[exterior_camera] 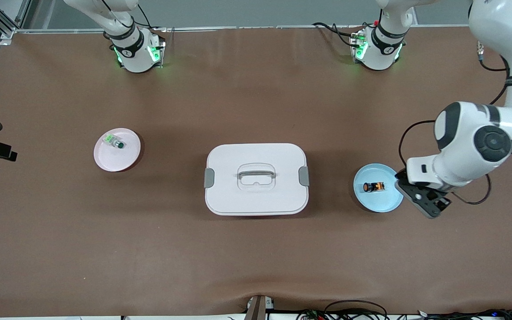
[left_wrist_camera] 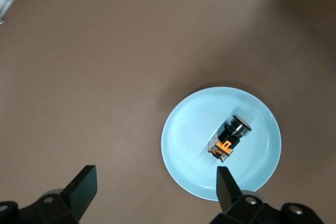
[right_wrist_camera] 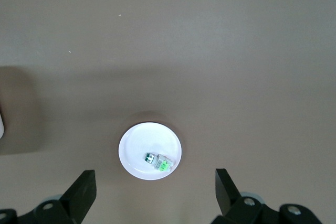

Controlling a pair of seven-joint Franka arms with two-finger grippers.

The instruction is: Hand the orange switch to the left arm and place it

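Orange switch lies on its side on the blue plate, beside the left gripper, open wide, empty; right gripper open, empty, waits.

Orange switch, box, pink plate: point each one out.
orange switch (left_wrist_camera: 230, 139), left wrist view, on its black body.
box (exterior_camera: 256, 198), front view, on the lid's flat part.
pink plate (exterior_camera: 125, 161), front view, on its bare surface.

Brown table: white box mid; pink plate, blue plate at opposite ends.
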